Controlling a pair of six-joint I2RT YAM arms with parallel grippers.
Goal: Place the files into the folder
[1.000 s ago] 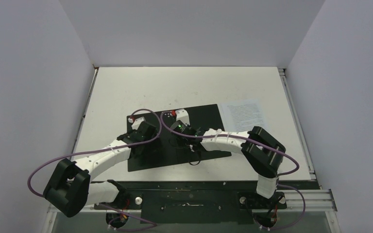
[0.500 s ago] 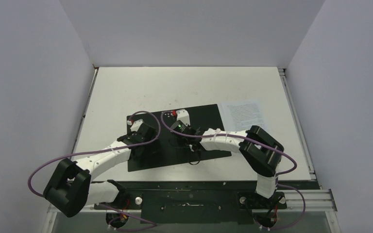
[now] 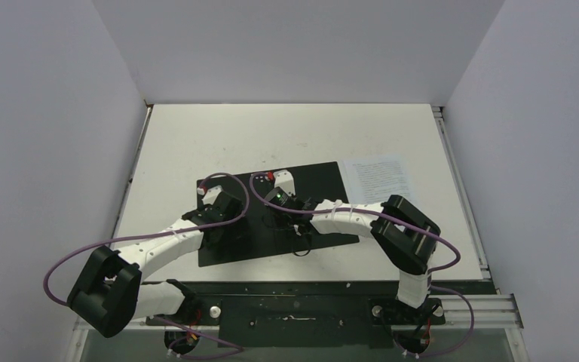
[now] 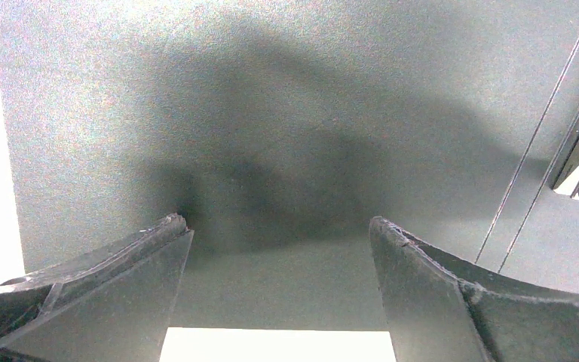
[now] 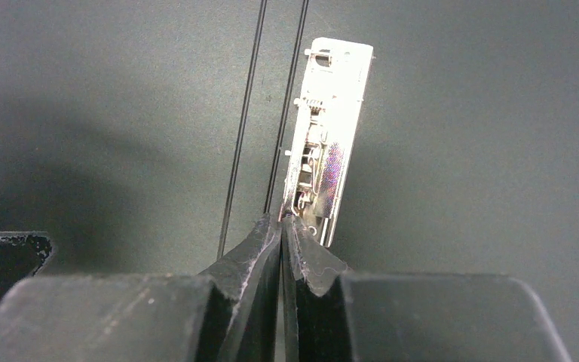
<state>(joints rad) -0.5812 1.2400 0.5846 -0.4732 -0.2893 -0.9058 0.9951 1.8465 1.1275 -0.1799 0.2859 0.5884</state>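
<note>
Lying open on the table (image 3: 286,136), the folder (image 3: 323,179) shows its black inside face. The files (image 3: 378,176) rest flat on the table just beside its right edge, outside it.

Top view: both arms reach over the folder, the left over its left half, the right near the middle. Their fingers are hidden under the wrists here.

Left wrist view fills that gap: left gripper (image 4: 279,226) spread wide, nothing between the fingers, black folder surface below. A bright strip of table runs along the picture's left edge.

Right wrist view: right gripper (image 5: 281,223) fully closed, tips pressed together at the near end of the metal clip (image 5: 326,136). The clip sits beside two thin crease lines (image 5: 245,113) of the spine. Whether the tips pinch any part of the clip cannot be told. The top view hides the clip.

Writing: the files carry dense printed lines, too small to read. Markings on the clip are blurred by glare.
</note>
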